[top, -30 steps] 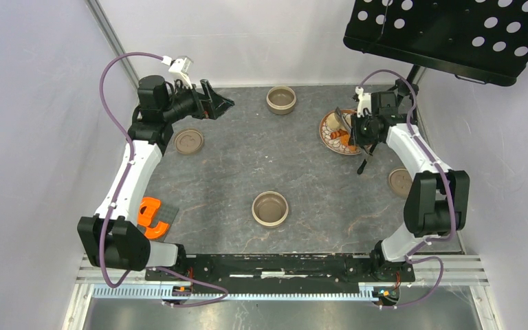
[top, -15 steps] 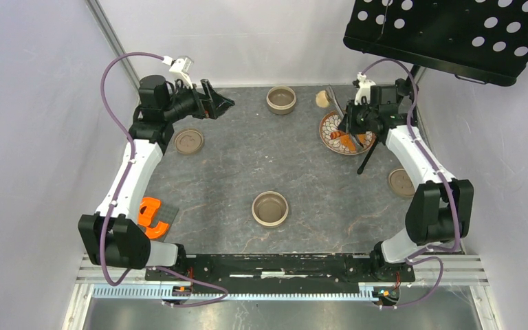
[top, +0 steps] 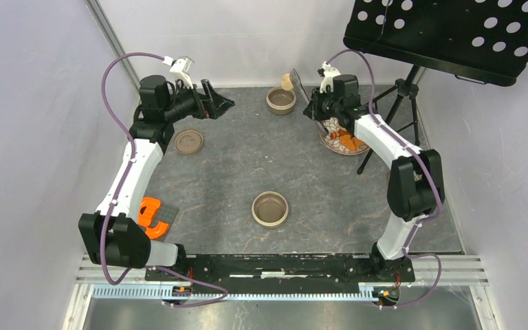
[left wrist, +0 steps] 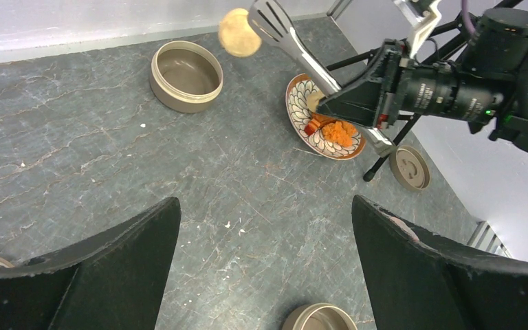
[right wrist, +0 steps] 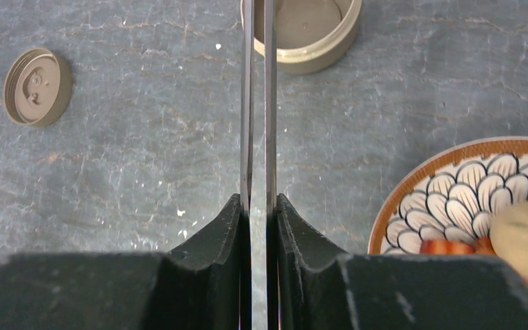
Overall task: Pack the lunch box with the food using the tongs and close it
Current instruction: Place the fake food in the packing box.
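– Top external, quick check: what was the right gripper (right wrist: pixel 258 206) doing?
– Clamped on the long thin dark grey metal tongs (left wrist: pixel 295 42). Both arms were squeezed nearly together between its fingers (right wrist: pixel 206 240). Right wrist view showed that plainly.
– And the food?
– One pale tan rounded bun piece (left wrist: pixel 239 32) sat at the tongs' tip, up in the air. From above it was just beside the far round tan metal tin (left wrist: pixel 182 103). Small orange crumbed chunks (left wrist: pixel 335 130) lay on the round patterned plate (left wrist: pixel 297 103), another pale piece (right wrist: pixel 522 237) with them.
– Left gripper (left wrist: pixel 265 200)?
– Jaws spread wide, holding nothing, raised over the far-left corner of the dark grey marbled table (top: pixel 234 172), well apart from the tongs. A second tan tin (top: pixel 256 210) stood open near the table's middle.
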